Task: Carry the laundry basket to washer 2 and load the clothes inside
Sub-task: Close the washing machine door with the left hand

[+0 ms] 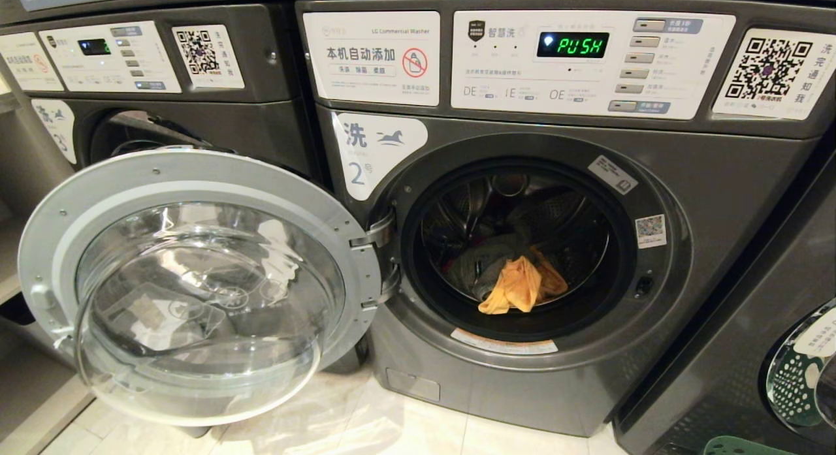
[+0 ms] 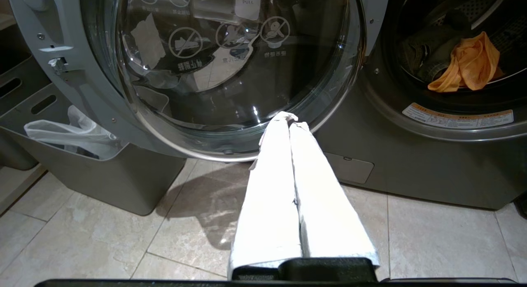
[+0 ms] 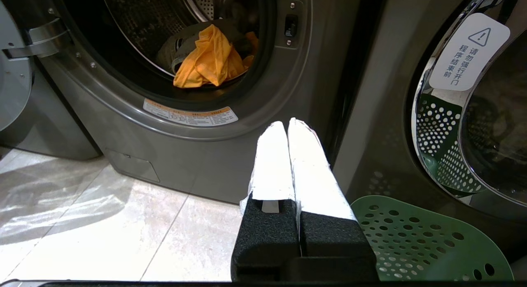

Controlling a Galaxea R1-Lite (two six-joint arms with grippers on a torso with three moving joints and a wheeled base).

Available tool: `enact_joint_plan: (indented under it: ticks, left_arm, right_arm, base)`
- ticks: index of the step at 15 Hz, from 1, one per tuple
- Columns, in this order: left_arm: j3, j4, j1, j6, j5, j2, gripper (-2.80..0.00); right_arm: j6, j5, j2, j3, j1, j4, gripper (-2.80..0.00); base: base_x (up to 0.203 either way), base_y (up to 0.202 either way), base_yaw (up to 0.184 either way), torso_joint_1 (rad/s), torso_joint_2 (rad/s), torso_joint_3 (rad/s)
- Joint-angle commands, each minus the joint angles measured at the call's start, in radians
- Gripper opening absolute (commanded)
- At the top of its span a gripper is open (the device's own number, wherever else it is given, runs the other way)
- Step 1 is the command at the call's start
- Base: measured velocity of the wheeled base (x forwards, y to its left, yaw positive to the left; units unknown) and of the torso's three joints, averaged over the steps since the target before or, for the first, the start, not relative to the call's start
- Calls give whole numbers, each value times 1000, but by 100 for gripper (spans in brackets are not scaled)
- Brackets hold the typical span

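Observation:
Washer 2 [image 1: 575, 403] stands straight ahead with its round glass door [image 1: 196, 285] swung wide to the left. In the drum lie the clothes: a yellow-orange garment [image 1: 519, 284] in front of a grey-green one [image 1: 477, 262]. A strip of the green laundry basket [image 1: 738, 446] shows at the lower right, on the floor beside my right gripper [image 3: 287, 124]. That gripper is shut and holds nothing, low in front of the washer. My left gripper [image 2: 289, 119] is shut and empty too, just below the open door [image 2: 230, 73]. Both views show the yellow-orange garment [image 2: 469, 64] [image 3: 208, 58].
A solid grey bin [image 2: 103, 176] with a white bag [image 2: 70, 130] stands on the floor under the open door. Another washer [image 1: 771, 324] on the right reflects the basket in its door glass. A third machine [image 1: 130, 70] is at the left. Pale floor tiles [image 1: 326, 422] lie ahead.

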Motion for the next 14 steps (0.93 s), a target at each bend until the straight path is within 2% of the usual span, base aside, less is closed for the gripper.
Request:
enact_joint_plan:
  ticks: [1, 4, 9, 14]
  left_arm:
    - [0, 0, -1, 0, 0, 1, -280]
    - [0, 0, 0, -2, 1, 1, -280]
    - [0, 1, 0, -2, 1, 1, -280]
    - [0, 1, -1, -2, 1, 1, -280]
  right_arm:
    - [2, 0, 2, 0, 0, 0, -280]
    - [3, 0, 2, 0, 0, 0, -280]
    - [0, 0, 2, 0, 0, 0, -280]
    - [-2, 0, 2, 0, 0, 0, -280]
  base:
    - [0, 0, 0, 0, 0, 0]
    - [2, 2, -33, 1, 0, 1]
    - [0, 6, -157, 2, 4, 0]
    - [0, 1, -13, 1, 0, 0]
